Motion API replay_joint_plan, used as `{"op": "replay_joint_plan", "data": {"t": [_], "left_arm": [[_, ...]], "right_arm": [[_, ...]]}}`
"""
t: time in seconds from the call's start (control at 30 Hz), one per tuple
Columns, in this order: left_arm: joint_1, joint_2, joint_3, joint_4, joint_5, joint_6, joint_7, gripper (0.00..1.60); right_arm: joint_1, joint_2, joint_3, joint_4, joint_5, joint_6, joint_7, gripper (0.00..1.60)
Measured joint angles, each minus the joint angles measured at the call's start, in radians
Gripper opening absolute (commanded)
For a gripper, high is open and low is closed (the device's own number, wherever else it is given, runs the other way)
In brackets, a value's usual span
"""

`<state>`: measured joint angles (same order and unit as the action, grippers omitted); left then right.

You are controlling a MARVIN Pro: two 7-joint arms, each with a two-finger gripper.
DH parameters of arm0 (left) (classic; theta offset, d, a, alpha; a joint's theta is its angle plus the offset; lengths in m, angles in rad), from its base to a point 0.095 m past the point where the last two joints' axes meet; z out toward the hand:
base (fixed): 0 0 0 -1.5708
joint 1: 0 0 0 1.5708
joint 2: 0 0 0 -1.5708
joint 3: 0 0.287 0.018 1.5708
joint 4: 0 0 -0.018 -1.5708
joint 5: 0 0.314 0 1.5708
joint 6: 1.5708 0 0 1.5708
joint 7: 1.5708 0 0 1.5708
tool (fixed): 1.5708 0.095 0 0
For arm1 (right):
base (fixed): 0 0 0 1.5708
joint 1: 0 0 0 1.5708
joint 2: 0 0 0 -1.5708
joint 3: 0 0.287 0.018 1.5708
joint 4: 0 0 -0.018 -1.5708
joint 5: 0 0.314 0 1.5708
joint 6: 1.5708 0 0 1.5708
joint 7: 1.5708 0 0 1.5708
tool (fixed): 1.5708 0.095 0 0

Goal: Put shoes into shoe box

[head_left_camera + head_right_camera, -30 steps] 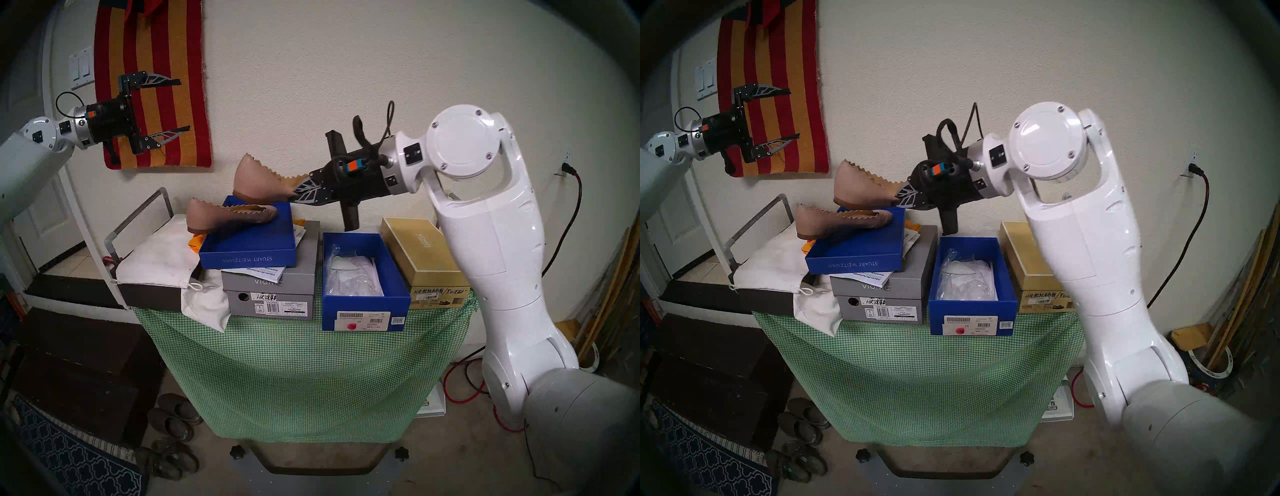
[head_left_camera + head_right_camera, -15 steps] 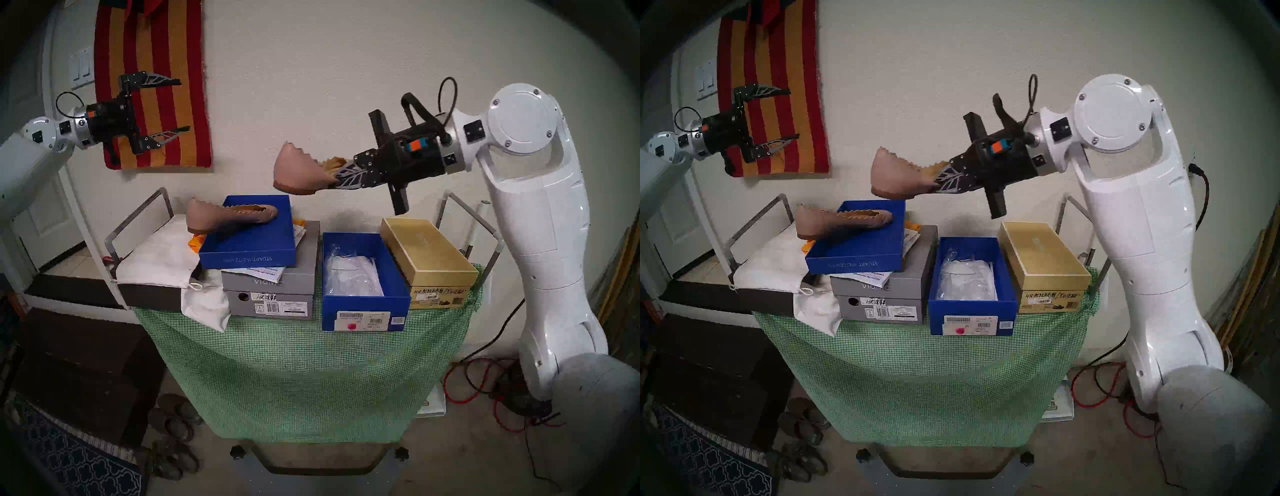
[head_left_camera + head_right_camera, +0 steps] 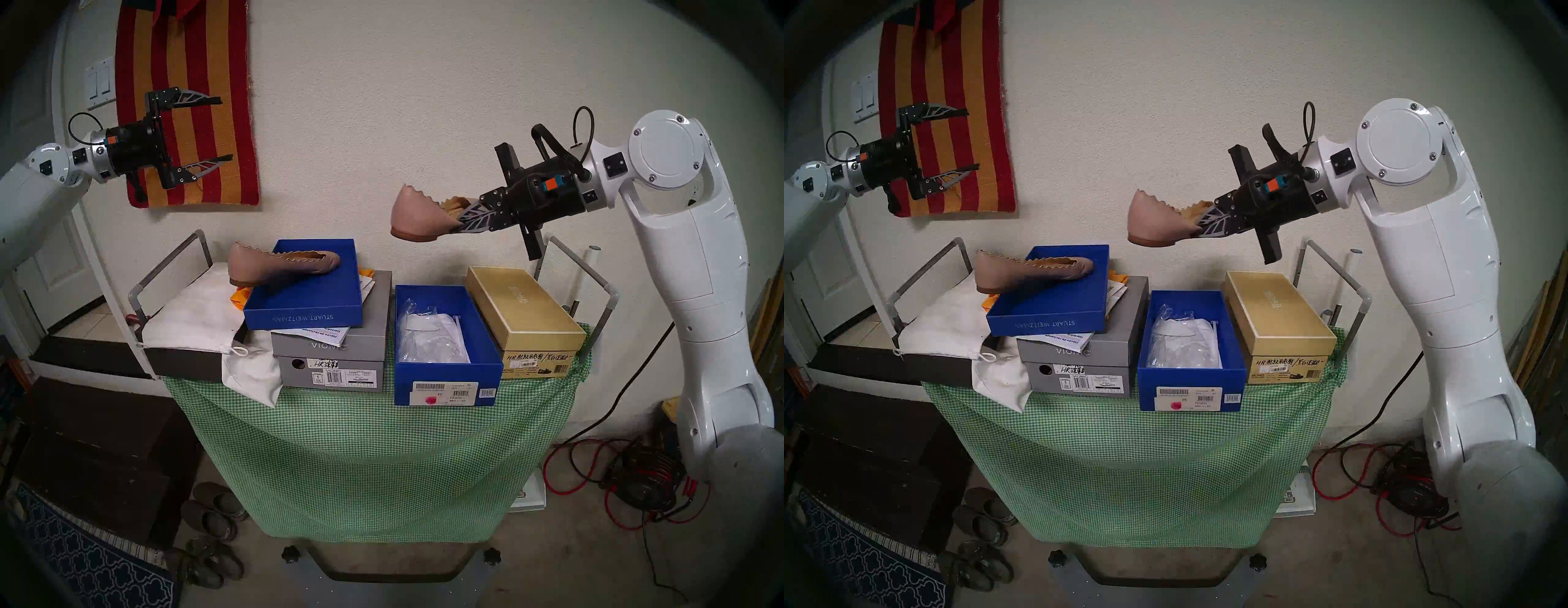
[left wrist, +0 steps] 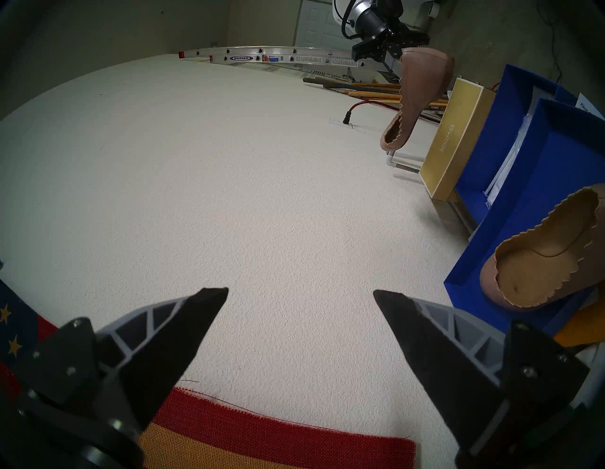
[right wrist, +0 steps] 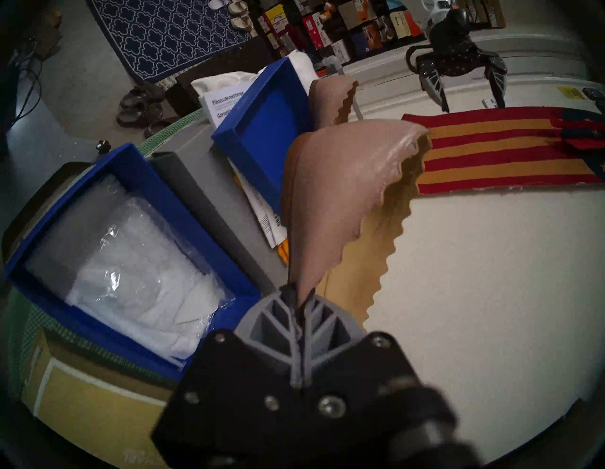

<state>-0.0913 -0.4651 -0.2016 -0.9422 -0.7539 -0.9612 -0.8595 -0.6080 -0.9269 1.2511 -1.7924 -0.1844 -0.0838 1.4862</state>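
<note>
A: What's the room like?

B: Cream wall, striped hanging point(image 3: 186, 102); a counter point(image 3: 373, 424) draped in green check cloth carries shoe boxes.

A: And the task's box?

B: The deep blue shoe box point(image 3: 445, 373) sits open in the middle, lined with white wrapping, ready to be filled.

A: The shoes?

B: The right claw point(image 3: 462, 218) pinches one shoe point(image 3: 418, 214) by its side, aloft behind the box. The other shoe point(image 3: 282, 265) rests across a blue lid point(image 3: 305, 316). The left claw point(image 3: 225, 129) hangs spread, empty

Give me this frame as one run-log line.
right gripper: shut on beige-pink scalloped leather flat, airborne above deep royal-blue cardboard box | left gripper: open, empty | second flat: on shallow blue lid
</note>
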Motion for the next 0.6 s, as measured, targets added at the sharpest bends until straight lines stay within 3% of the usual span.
{"op": "replay_joint_plan", "data": {"t": [0.6], "left_arm": [[0.000,0.000,0.000,0.000,0.000,0.000,0.000,1.60]], "right_arm": [[0.044,0.220,-0.190,0.032,0.114,-0.127,0.000,0.00]]}}
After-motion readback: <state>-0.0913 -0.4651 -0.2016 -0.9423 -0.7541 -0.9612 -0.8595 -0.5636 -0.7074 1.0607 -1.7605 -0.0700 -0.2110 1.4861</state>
